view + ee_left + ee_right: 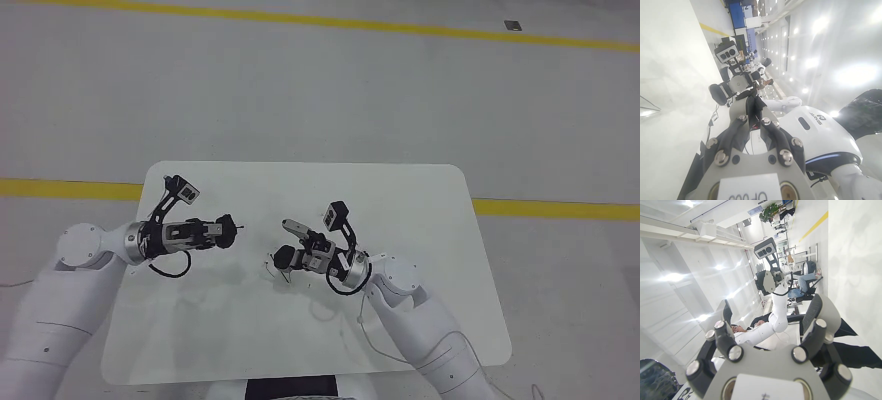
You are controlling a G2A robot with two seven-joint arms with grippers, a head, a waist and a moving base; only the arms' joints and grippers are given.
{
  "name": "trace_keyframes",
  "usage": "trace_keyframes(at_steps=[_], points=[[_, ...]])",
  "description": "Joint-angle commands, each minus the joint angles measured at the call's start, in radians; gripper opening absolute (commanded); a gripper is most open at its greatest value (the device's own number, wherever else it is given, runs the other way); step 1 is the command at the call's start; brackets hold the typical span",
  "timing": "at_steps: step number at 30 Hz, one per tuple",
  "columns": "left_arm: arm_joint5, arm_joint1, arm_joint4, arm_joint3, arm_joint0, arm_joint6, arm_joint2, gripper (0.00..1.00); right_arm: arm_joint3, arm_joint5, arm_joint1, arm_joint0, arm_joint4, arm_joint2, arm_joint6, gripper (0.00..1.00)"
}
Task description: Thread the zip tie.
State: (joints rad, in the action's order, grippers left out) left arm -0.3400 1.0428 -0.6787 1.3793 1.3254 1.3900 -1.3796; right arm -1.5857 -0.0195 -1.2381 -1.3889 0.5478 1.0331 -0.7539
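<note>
My left gripper [234,229] hovers over the left middle of the white table [420,190], pointing at the other arm. Its black fingertips [753,103] are pressed together, and I cannot make out anything between them. My right gripper [290,245] faces it a short gap away, near the table's middle. It is open, with its ribbed pads [813,308] wide apart and nothing between them. A thin pale strip [271,266], possibly the zip tie, lies on the table just under the right gripper. It is too faint to be sure.
Thin wiry lines [340,312] lie on the table in front of the right arm. In the left wrist view, faint thin lines [651,108] cross the table surface. The table's far half and right side are bare.
</note>
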Motion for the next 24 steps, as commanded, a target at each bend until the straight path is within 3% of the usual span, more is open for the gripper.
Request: trace_keyframes(at_steps=[1, 4, 9, 14, 21, 22, 24], points=[[0.0, 0.0, 0.0, 0.0, 0.0, 0.0, 0.0, 0.0, 0.0, 0.0, 0.0, 0.0, 0.0, 0.0, 0.0, 1.0], [0.0, 0.004, -0.035, -0.013, 0.007, -0.052, -0.001, 0.0, 0.0, 0.0, 0.0, 0.0, 0.0, 0.0, 0.0, 1.0], [0.0, 0.012, -0.079, -0.042, -0.006, -0.014, -0.059, 0.0, 0.0, 0.0, 0.0, 0.0, 0.0, 0.0, 0.0, 1.0], [0.0, 0.026, -0.057, -0.027, -0.004, 0.0, -0.104, 0.0, 0.0, 0.0, 0.0, 0.0, 0.0, 0.0, 0.0, 1.0], [0.0, 0.033, -0.066, -0.025, 0.0, 0.0, -0.116, 0.0, -0.001, -0.001, 0.0, 0.001, -0.009, -0.001, 0.004, 1.0], [0.0, 0.033, -0.066, -0.025, 0.0, 0.0, -0.116, 0.0, -0.012, -0.015, 0.003, 0.013, -0.072, -0.007, 0.013, 1.0], [0.0, 0.033, -0.066, -0.025, 0.0, 0.0, -0.116, 0.0, -0.048, -0.105, 0.012, 0.054, -0.278, -0.032, 0.025, 1.0]])
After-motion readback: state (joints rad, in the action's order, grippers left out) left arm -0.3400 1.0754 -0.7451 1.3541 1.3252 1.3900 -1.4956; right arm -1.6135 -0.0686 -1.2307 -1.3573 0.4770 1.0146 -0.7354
